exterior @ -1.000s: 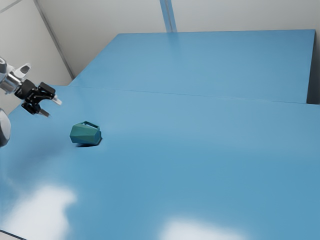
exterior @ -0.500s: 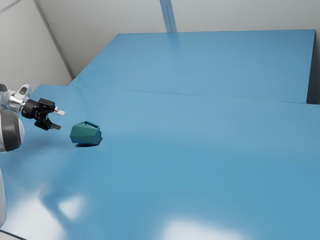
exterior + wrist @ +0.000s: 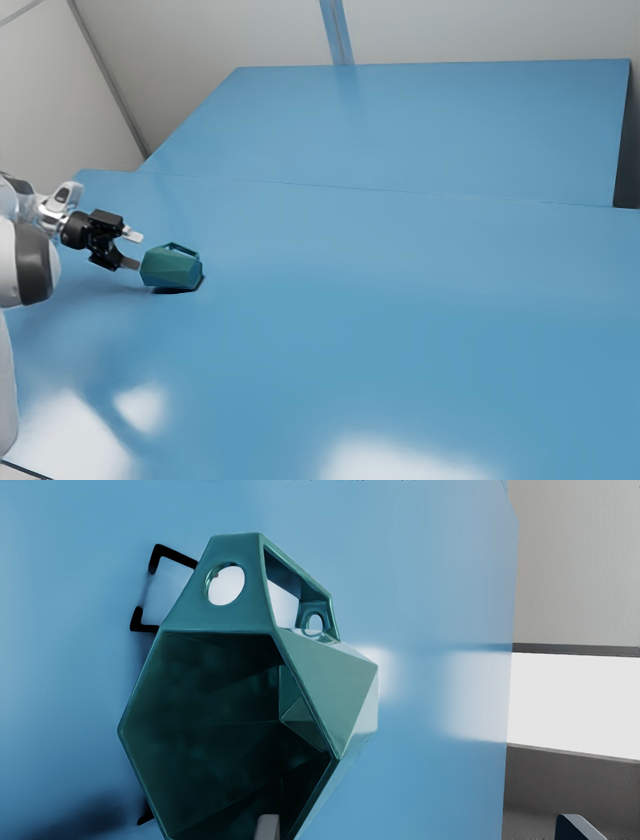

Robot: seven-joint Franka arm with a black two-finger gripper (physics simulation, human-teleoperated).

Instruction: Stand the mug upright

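In the exterior view my gripper (image 3: 137, 250) is level with the teal faceted mug (image 3: 171, 268) and just to its left, open, with the lower fingertip close to the mug's near end. The mug lies on its side on the blue table, its handle up. In the wrist view the mug (image 3: 315, 680) turns its open mouth toward the camera. My gripper (image 3: 417, 827) has its two fingertips wide apart there; one overlaps the mouth's opening, the other is well outside the mug. Whether that first fingertip is inside the mug or touching it I cannot tell.
The blue table (image 3: 380, 270) extends far to the exterior view's right. A raised-looking blue panel (image 3: 430, 130) stands behind it, against pale walls (image 3: 480, 30). The arm's white and grey link (image 3: 30, 262) is low at the exterior view's left.
My gripper has come down and toward the exterior view's right, up close to the mug, with its fingers apart throughout. The mug has not moved.
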